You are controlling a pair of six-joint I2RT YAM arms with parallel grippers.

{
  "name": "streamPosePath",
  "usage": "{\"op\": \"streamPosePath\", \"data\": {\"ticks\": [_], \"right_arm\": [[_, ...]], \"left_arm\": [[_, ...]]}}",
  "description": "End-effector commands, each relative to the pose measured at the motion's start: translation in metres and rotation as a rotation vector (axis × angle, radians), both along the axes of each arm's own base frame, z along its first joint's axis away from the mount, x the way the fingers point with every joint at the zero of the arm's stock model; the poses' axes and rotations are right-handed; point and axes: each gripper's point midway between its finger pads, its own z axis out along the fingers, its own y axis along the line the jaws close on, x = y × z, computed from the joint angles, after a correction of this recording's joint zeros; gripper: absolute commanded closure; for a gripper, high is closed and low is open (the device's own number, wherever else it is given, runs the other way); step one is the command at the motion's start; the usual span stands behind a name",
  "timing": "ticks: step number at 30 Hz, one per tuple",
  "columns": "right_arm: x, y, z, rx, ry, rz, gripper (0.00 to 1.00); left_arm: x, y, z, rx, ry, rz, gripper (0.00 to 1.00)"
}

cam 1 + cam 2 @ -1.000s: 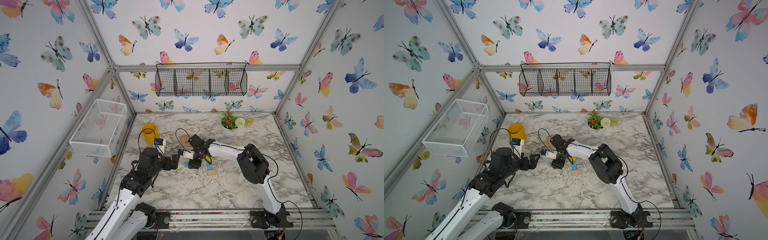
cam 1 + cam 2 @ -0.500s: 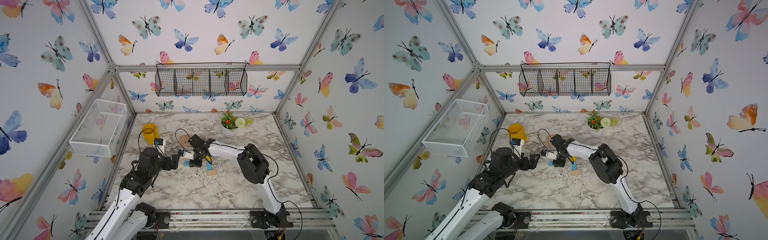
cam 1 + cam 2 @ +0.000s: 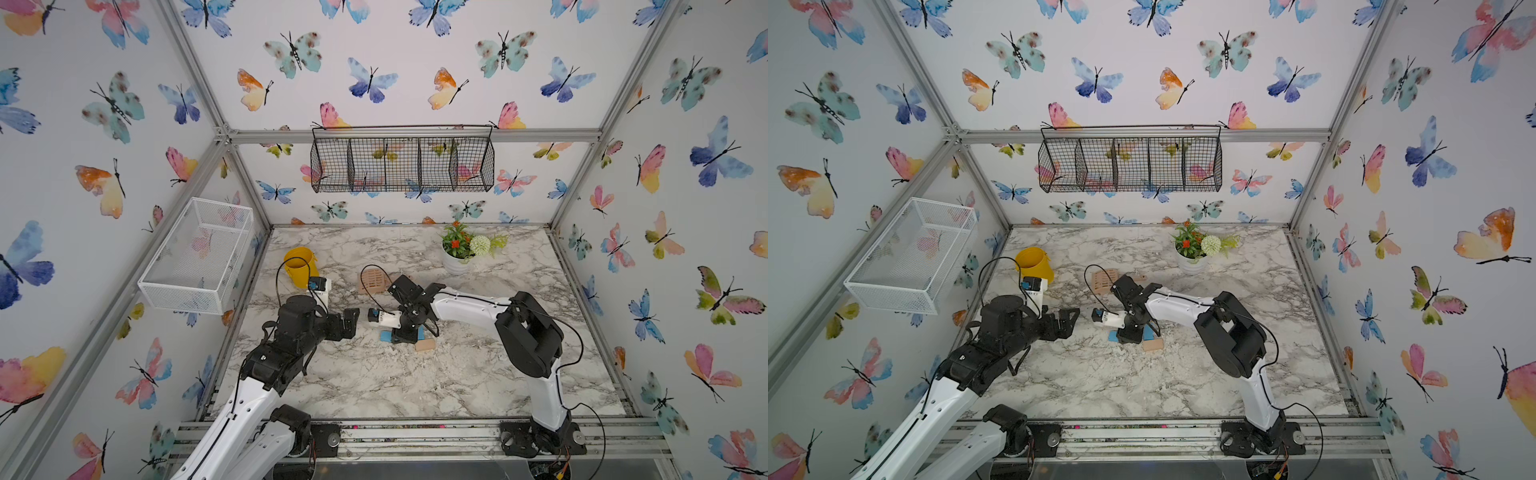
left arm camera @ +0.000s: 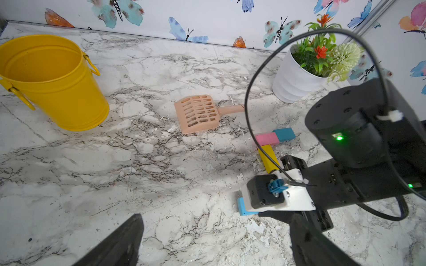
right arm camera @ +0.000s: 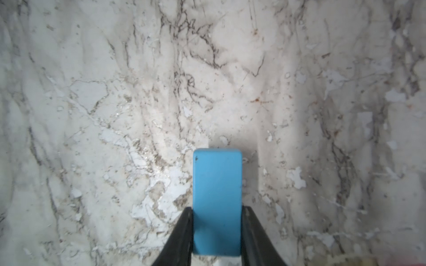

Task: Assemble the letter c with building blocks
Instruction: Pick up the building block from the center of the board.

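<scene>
My right gripper (image 5: 217, 208) points down at the marble table and is shut on a light blue block (image 5: 217, 184), one black finger pressed to each long side. In both top views this block (image 3: 386, 336) pokes out left of the gripper (image 3: 401, 334). A tan wood block (image 3: 424, 345) lies just right of it, with another blue block (image 3: 419, 331) beside it. The left wrist view shows teal (image 4: 284, 134), pink (image 4: 267, 138) and yellow (image 4: 268, 159) blocks set end to end behind the right arm. My left gripper (image 4: 214, 244) hangs open and empty, left of the blocks.
A yellow bucket (image 3: 300, 266) stands at the back left and a peach slotted scoop (image 3: 374, 280) lies behind the blocks. A white flower pot (image 3: 457, 257) is at the back right. A white wire basket (image 3: 195, 253) and a black wire basket (image 3: 401, 164) hang on the walls.
The right gripper's jaws have closed onto the light blue block. The right arm has shifted slightly to the right; the left arm has not visibly shifted.
</scene>
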Motion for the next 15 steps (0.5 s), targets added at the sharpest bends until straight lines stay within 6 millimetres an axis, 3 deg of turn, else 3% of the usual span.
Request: {"op": "streamPosePath", "data": {"ticks": [1, 15], "right_arm": [[-0.001, -0.021, 0.013, 0.005, 0.003, -0.031, 0.73], [0.000, -0.100, 0.043, 0.015, 0.011, -0.161, 0.74]], "left_arm": [[-0.002, 0.001, 0.002, -0.007, -0.013, -0.002, 0.00], [-0.002, -0.003, 0.000, -0.014, -0.003, -0.023, 0.01]]}}
